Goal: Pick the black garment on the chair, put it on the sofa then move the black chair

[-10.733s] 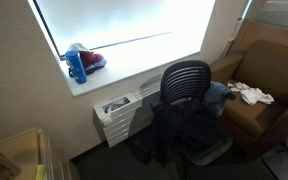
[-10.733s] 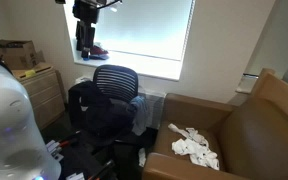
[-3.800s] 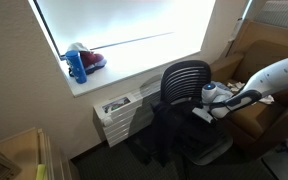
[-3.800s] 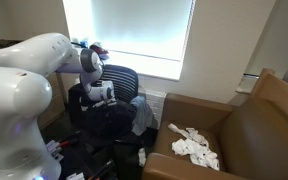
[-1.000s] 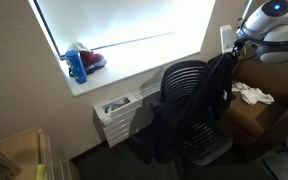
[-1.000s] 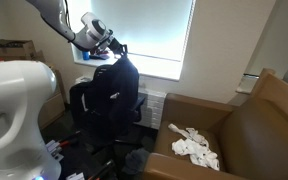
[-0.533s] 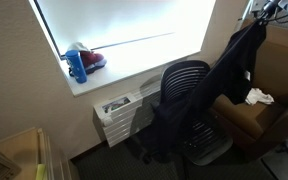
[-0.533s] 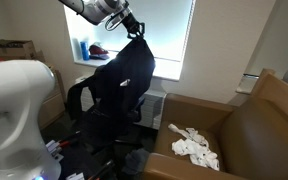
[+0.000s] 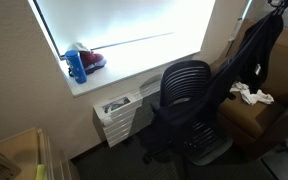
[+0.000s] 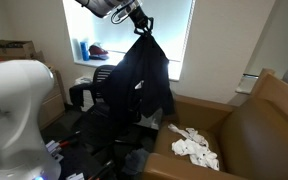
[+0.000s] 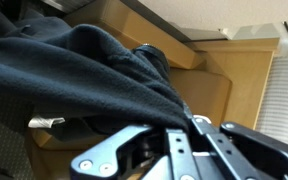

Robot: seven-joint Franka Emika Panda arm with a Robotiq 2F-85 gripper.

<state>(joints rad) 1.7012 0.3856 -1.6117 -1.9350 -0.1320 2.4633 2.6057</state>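
Note:
The black garment (image 9: 252, 55) hangs in the air from my gripper (image 9: 278, 4), which is shut on its top edge; its lower end trails down to the black chair (image 9: 187, 88). In an exterior view the garment (image 10: 144, 75) dangles from the gripper (image 10: 140, 22) between the chair (image 10: 105, 82) and the brown sofa (image 10: 239, 130). In the wrist view dark fabric (image 11: 74, 65) fills the frame, pinched in the gripper (image 11: 174, 126), with the sofa (image 11: 209, 90) behind. The sofa (image 9: 256, 115) stands at the right edge.
A white cloth (image 10: 194, 148) lies on the sofa seat, also seen as the cloth (image 9: 250, 95). A blue bottle (image 9: 76, 66) stands on the windowsill. A white radiator (image 9: 119, 110) sits under the window. Cardboard boxes (image 10: 19, 55) stand behind my arm's base (image 10: 9, 110).
The gripper has carried the garment higher and further from the chair toward the sofa; more of the garment has come off the chair seat.

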